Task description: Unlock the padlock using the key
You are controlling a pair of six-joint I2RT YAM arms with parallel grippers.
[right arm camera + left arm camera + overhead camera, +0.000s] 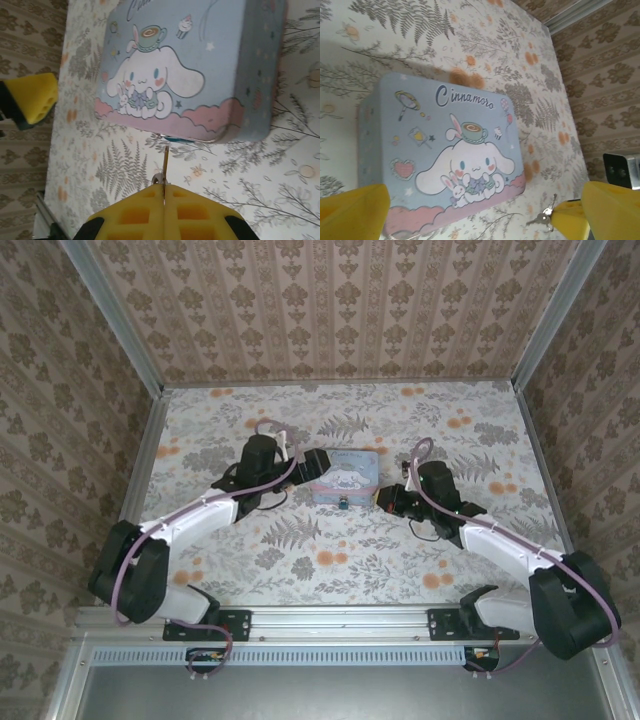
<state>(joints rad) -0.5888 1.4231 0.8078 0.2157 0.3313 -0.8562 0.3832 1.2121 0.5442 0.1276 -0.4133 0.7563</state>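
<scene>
Padlock (343,504) hangs at the tin's (345,475) near edge on the table (400,560), seen from above. Left wrist: left gripper (482,210) gapes toward the tin, well placed to brace it. Right wrist: right gripper (165,192) clamps the key (166,159); align the blade squarely before pushing.

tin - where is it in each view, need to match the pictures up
Top external: the tin sits mid-picture, between the left gripper and the right gripper.
Left wrist: tin centre-left, lid facing the camera.
Right wrist: tin in the upper half, just beyond the tip of the key.
Shared landmark: the white dog on the lid.
</scene>
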